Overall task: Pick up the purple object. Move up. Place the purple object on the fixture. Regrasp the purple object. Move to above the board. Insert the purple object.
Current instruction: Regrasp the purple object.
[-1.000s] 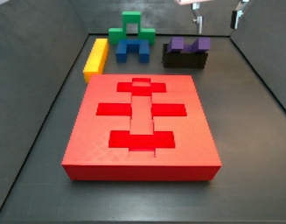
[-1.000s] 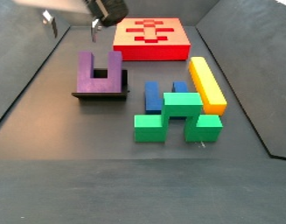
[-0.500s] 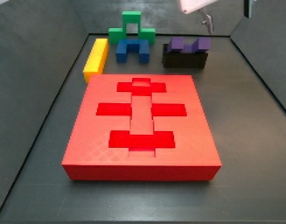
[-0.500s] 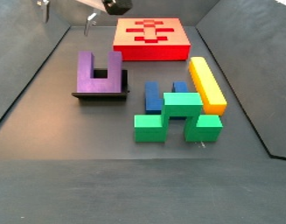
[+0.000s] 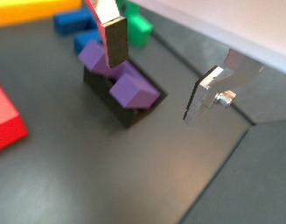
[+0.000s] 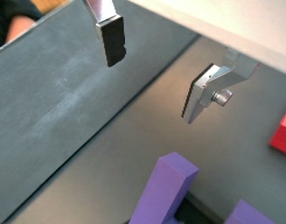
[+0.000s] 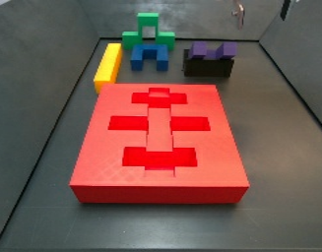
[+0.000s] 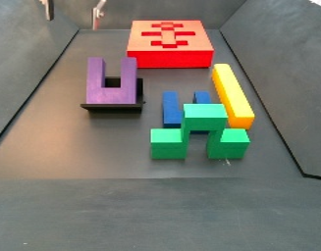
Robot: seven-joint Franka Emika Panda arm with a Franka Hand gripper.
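Note:
The purple object (image 7: 214, 49) rests on the dark fixture (image 7: 210, 68) at the far right of the floor, its two prongs pointing up. It also shows in a side view (image 8: 110, 80) and in both wrist views (image 5: 122, 80) (image 6: 163, 187). My gripper (image 7: 261, 9) is open and empty, high above and to the right of the purple object; only its fingertips show at the top edge of both side views (image 8: 73, 11). In both wrist views the fingers (image 5: 110, 39) (image 6: 110, 41) stand wide apart with nothing between them. The red board (image 7: 160, 138) lies in the middle of the floor.
A yellow bar (image 7: 108, 64), a green block (image 7: 150, 28) and a blue arch block (image 7: 153, 54) stand together at the back left, beside the fixture. Dark walls close in the floor on the sides and back.
My gripper has risen and moved to the right, away from the purple object and now nearly leaves the side views. It stays open. The purple object has not moved on the fixture.

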